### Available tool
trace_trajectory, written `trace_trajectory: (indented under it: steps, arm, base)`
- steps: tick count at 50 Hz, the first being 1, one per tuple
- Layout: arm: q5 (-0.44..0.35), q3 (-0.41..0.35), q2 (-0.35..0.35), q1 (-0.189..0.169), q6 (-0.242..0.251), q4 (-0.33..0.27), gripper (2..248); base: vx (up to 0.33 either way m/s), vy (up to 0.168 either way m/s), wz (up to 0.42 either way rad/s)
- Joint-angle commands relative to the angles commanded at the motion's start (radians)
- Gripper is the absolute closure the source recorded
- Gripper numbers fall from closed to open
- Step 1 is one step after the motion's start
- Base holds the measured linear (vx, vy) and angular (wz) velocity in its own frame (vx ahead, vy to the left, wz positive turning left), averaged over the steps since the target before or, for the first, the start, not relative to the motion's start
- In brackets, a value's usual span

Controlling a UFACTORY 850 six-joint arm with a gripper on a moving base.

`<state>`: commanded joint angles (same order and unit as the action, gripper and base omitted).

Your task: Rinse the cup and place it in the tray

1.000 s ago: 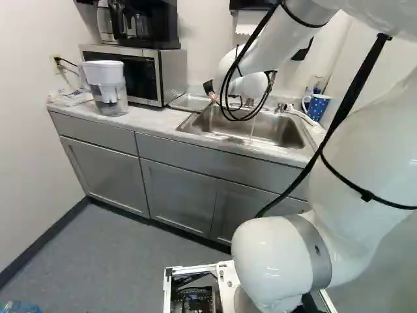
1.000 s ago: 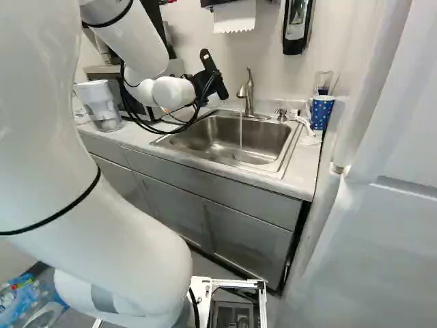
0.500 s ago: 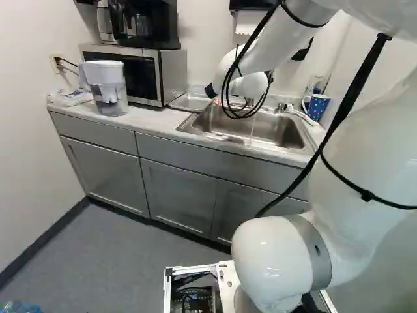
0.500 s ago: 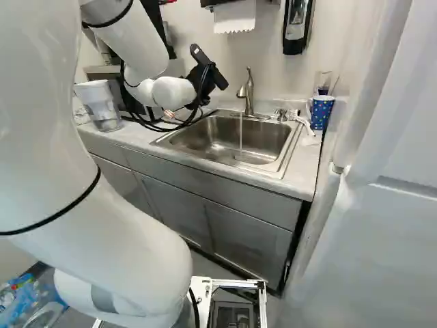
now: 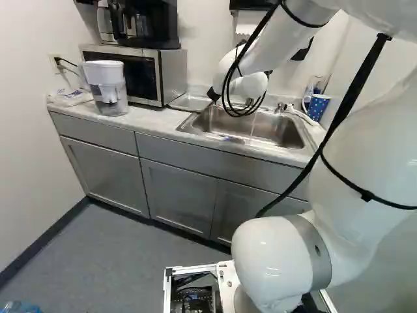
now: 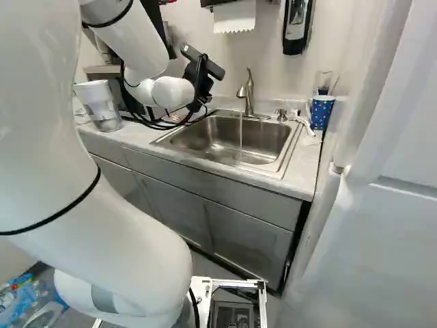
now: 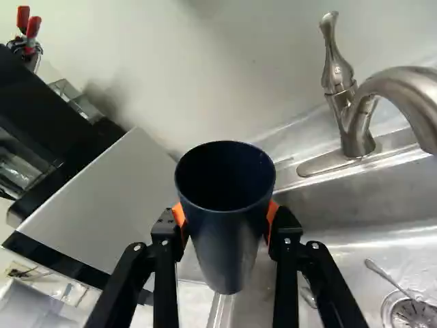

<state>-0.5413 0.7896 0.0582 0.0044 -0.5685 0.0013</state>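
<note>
My gripper (image 6: 198, 78) hangs over the left part of the sink in the right base view, partly hidden by its own wrist and cables. In the wrist view the gripper (image 7: 225, 222) is shut on a dark blue cup (image 7: 229, 242), an orange pad pressing each side. The cup's round mouth faces the camera; the base views hide it. A thin stream runs from the faucet (image 6: 247, 92) into the steel sink (image 6: 263, 140), to one side of the cup. A shallow metal tray (image 5: 189, 102) lies between microwave and sink.
The microwave (image 5: 171, 75) and a water pitcher (image 5: 107, 88) stand left of the sink. A dotted blue mug (image 6: 321, 113) is at its right. Spoon-like cutlery (image 7: 388, 275) lies in the sink by the drain (image 7: 413, 313). A soap dispenser (image 6: 297, 27) hangs on the wall.
My wrist has turned, tilting the black gripper assembly over toward the left in the right base view. The upper arm and the base have stayed put, and the water keeps running.
</note>
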Motion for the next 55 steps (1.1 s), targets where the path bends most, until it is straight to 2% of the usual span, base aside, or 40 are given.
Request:
trace_trajectory:
  steps: [47,55]
  arm:
    - [0.0,0.0,0.0,0.0,0.496,0.0,125]
    - [0.0,0.0,0.0,0.0,0.567,0.0,125]
  base:
    - [0.0,0.0,0.0]
    - [0.0,0.0,0.0]
